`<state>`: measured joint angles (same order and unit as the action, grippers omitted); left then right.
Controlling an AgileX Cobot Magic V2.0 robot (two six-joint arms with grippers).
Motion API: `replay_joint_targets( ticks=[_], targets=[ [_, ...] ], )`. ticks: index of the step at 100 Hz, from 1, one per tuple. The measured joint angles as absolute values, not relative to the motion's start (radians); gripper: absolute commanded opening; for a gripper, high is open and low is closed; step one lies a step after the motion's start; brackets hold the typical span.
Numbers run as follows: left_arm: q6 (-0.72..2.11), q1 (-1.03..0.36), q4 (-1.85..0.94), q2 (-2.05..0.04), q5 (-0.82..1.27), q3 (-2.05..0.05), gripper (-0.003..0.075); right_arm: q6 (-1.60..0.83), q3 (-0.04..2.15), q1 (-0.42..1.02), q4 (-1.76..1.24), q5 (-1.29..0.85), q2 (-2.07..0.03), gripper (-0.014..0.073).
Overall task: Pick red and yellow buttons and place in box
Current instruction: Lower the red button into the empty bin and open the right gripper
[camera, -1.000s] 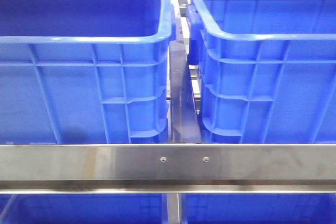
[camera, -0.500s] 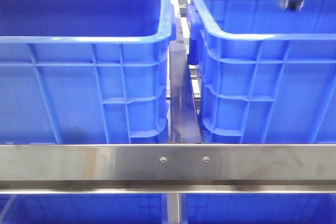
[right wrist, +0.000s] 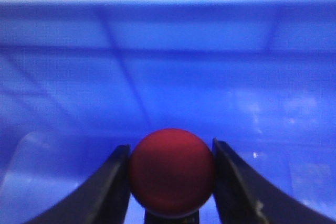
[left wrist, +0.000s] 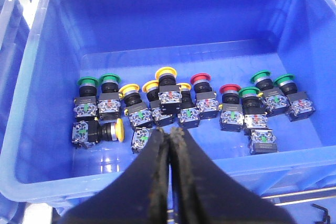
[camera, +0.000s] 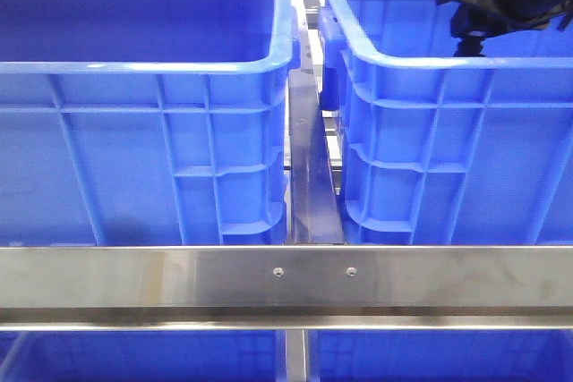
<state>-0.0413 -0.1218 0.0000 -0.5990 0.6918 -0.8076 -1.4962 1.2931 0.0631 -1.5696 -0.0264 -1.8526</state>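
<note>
inside, the right claw (right wrist: 170,182) grips a red button (right wrist: 172,171); left claw (left wrist: 169,145) pinched together above button-filled crate (left wrist: 47,51).

Right gripper (camera: 470,38) cut by front view's top edge; red button (right wrist: 172,171) base hidden, wall blurred.

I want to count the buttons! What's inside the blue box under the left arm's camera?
The blue box holds a cluster of push buttons with green, yellow and red caps. The shut left end effector covers part of the floor near its front wall, so any hidden there can't be counted.
</note>
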Motion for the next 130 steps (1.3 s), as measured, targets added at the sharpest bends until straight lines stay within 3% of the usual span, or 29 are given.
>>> replay_joint_targets(
  ticks=[62,100,130],
  targets=[
    [-0.041,-0.122,0.000,-0.599,0.690,-0.807,-0.0019,-1.500,1.364,0.063,-1.576,-0.028,-1.969,0.0192],
    [-0.041,-0.122,0.000,-0.599,0.690,-0.806,-0.0019,-1.502,1.358,0.064,-1.578,-0.054,-1.989,0.0527],
    [-0.041,-0.122,0.000,-0.599,0.690,-0.806,-0.0019,-1.502,1.353,0.064,-1.578,-0.051,-1.968,0.0547]
  ],
)
